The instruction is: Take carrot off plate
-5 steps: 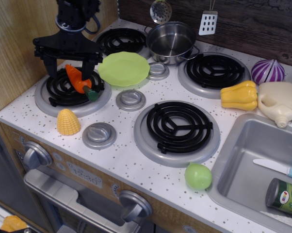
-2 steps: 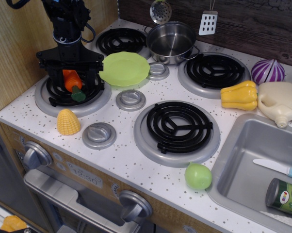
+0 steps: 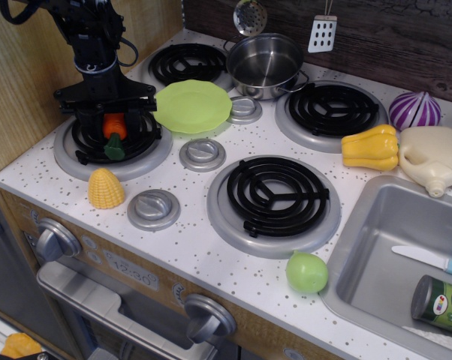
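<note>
The orange carrot lies on the front left burner, green stem end toward the front. Its stem tip is at or just above the coil. My gripper is directly above that burner and shut on the carrot's orange body, with its black crossbar level over it. The light green plate lies flat just right of the gripper, between the left burners. Nothing lies on the plate. The carrot is left of the plate and apart from it.
A yellow corn cob sits in front of the left burner. A steel pot stands behind the plate. A yellow pepper, a purple onion, a white jug and a green ball lie right, by the sink.
The gripper has turned and moved slightly down over the front left burner. The carrot went from lying slanted to lying straight, stem toward the front.
</note>
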Controlling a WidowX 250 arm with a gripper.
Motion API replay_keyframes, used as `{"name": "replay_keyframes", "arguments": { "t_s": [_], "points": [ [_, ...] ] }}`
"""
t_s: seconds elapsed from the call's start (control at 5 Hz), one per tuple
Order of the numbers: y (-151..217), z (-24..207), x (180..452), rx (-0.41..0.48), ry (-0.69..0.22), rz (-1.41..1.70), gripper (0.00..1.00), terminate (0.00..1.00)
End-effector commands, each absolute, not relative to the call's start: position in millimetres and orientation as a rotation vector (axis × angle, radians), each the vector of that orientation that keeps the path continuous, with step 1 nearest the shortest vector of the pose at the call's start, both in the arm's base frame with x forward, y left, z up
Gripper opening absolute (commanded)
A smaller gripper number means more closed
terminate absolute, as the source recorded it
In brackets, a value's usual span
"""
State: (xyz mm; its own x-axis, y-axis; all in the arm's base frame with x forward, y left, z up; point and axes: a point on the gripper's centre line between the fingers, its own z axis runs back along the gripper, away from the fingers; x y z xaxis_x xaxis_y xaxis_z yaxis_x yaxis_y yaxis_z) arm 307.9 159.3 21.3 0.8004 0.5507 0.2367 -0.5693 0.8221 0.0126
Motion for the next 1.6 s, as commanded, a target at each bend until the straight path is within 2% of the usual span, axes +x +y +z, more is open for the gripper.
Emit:
{"name": "replay_keyframes", "arguments": {
  "t_s": [0.0,0.2,0.6,0.8,1.0,1.2,1.4],
  "points": [
    [150,59,332,0.143,-0.305,0.475,0.0,0.0],
    [131,70,353,0.137,-0.343,0.442,0.0,0.0],
    [101,57,386,0.087,-0.495,0.444,0.0,0.0],
    [106,51,393,0.02,-0.495,0.413,0.0,0.0],
    [106,51,393,0.02,-0.495,0.413,1.0,0.0],
    [106,51,393,0.02,-0.495,0.413,1.0,0.0],
    [106,51,393,0.02,-0.495,0.413,1.0,1.0]
  ]
}}
